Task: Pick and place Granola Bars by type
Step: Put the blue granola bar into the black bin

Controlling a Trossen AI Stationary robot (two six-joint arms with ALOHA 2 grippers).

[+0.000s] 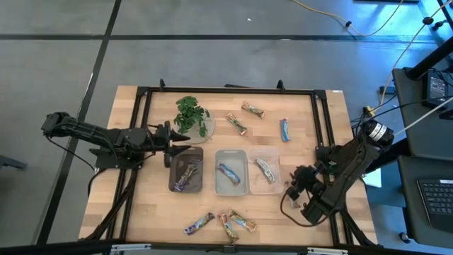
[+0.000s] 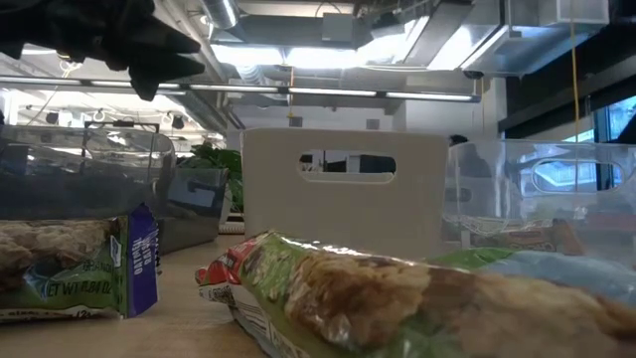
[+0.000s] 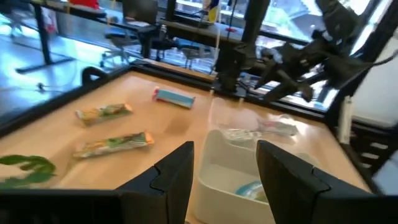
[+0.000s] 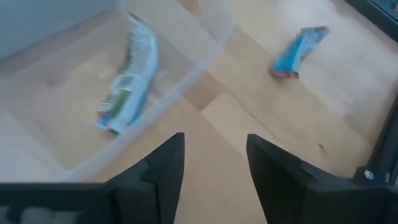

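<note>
Three bins stand side by side mid-table: a dark bin (image 1: 186, 170) with a purple bar, a white bin (image 1: 231, 172) with a blue bar (image 3: 252, 186), and a clear bin (image 1: 264, 171) with a green-white bar (image 4: 127, 74). Two tan-green bars (image 1: 237, 124) (image 1: 253, 110) and one blue bar (image 1: 284, 129) lie loose toward the far edge. Three mixed bars (image 1: 228, 225) lie by the near edge. My left gripper (image 1: 180, 145) (image 3: 224, 168) hovers open at the dark bin's far left corner. My right gripper (image 1: 294, 185) (image 4: 214, 162) hovers open just right of the clear bin. Both are empty.
A leafy green plant (image 1: 191, 117) on a round dish stands right beside my left gripper, on its far side. A black frame (image 1: 226, 91) runs along the table's far edge and sides. Bare wood lies between the bins and the near-edge bars (image 2: 397, 298).
</note>
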